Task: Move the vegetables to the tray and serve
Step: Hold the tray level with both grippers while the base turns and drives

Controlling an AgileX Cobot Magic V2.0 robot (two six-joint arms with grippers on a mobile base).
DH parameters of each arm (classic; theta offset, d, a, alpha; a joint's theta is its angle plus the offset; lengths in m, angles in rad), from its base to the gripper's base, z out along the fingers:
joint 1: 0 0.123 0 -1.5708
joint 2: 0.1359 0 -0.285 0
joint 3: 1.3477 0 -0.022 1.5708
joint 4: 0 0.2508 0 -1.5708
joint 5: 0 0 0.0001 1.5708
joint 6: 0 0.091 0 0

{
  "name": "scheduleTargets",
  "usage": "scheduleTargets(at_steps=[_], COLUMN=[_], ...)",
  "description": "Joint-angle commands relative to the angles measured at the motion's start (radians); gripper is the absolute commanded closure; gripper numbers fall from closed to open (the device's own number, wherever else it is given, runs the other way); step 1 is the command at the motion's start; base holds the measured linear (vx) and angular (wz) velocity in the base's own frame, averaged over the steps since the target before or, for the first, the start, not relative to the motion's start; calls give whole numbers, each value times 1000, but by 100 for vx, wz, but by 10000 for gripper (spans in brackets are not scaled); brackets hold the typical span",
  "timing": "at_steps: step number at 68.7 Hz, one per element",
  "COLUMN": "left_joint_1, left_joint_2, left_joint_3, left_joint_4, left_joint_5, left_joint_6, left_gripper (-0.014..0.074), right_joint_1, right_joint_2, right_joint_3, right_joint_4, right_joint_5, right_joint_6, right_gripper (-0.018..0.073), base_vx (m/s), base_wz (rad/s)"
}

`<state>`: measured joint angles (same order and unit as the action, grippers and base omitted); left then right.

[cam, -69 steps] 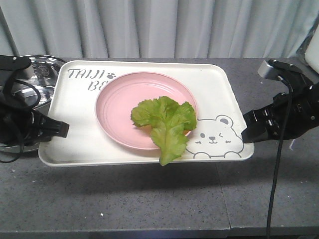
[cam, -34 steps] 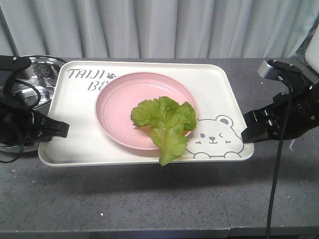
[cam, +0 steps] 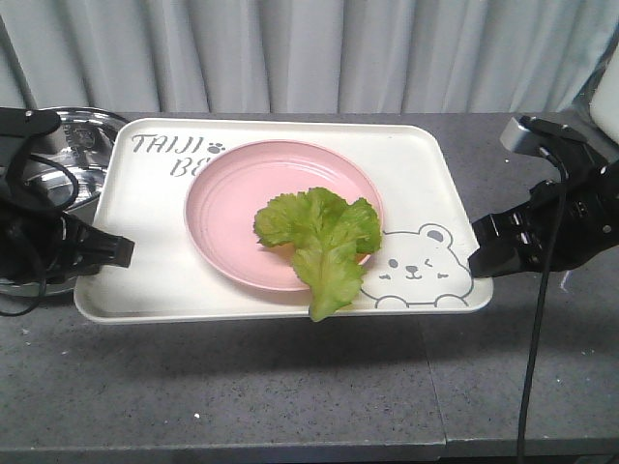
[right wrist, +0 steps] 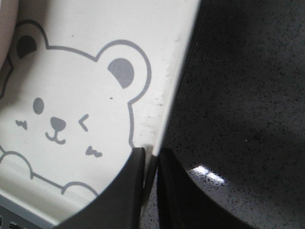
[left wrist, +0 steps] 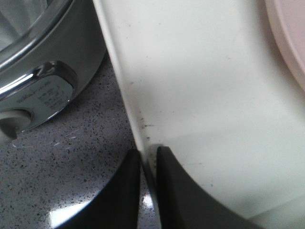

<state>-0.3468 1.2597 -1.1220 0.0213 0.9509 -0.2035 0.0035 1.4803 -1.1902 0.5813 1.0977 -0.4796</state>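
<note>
Thin-rim pinch on tray (cam: 145,290) by left gripper (left wrist: 147,160) and right gripper (right wrist: 151,155). Risk: lettuce leaf (cam: 324,237) overhangs tray's near edge; uneven arm motion could tilt it, and leaf or pink plate (cam: 227,208) slides off.

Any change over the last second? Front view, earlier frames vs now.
Nothing visibly moved. The left gripper and the right gripper stay clamped on opposite rims of the tray. The lettuce leaf lies as before on the pink plate, its tip hanging over the tray's front edge.
</note>
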Motion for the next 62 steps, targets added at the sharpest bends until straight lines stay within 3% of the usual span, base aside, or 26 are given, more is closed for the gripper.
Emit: scheduleTargets(at_steps=[1, 35, 62], left_joint_1=[-8, -8, -8], left_joint_2=[-31, -31, -31], left_joint_3=[-29, -29, -29], left_joint_4=[14, 14, 14], left_joint_5=[-72, -72, -72], left_joint_6=[16, 16, 16], left_gripper=[603, 603, 603], right_joint_1=[8, 8, 8], right_joint_2=[-40, -40, -40], right_joint_3=[-24, -24, -24], right_joint_4=[56, 56, 56], right_joint_5=[16, 16, 15], right_joint_6=[-48, -48, -48], right_gripper=[562, 562, 562], base_vx=[0, -3, -5], base_wz=[-1, -10, -31])
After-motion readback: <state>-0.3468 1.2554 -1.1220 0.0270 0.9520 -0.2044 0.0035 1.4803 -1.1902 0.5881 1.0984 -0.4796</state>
